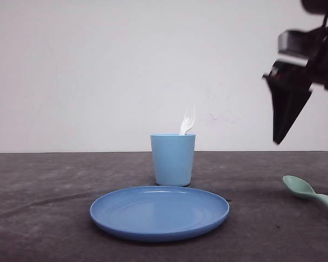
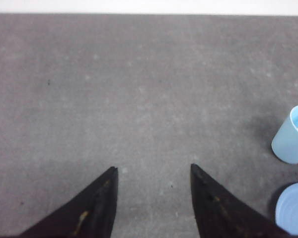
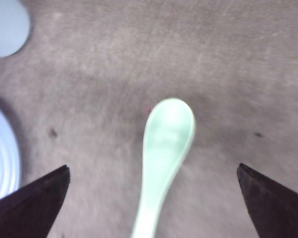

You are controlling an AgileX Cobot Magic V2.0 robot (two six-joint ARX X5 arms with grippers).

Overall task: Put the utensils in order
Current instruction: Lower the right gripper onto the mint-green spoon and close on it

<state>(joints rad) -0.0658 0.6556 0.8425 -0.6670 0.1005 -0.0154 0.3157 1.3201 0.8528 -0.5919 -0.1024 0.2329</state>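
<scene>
Front view: I see the white fork [image 1: 187, 122] already standing tines-up in the light blue cup [image 1: 173, 159], at 12 o'clock from the blue plate [image 1: 159, 212]. The mint-green spoon [image 1: 310, 194] lies flat on the worktop [image 1: 38, 202] at 3 o'clock of the plate, well apart from it. My right claw [image 3: 154, 198] hangs above the spoon, jaws wide apart, handle running between them. My left claw [image 2: 154, 198] is likewise spread, holding nothing, over bare worktop. Step in hand, as I judge it: spoon pickup, 1 of 2 utensils done. Next I must descend, centre on the handle, and close.
</scene>
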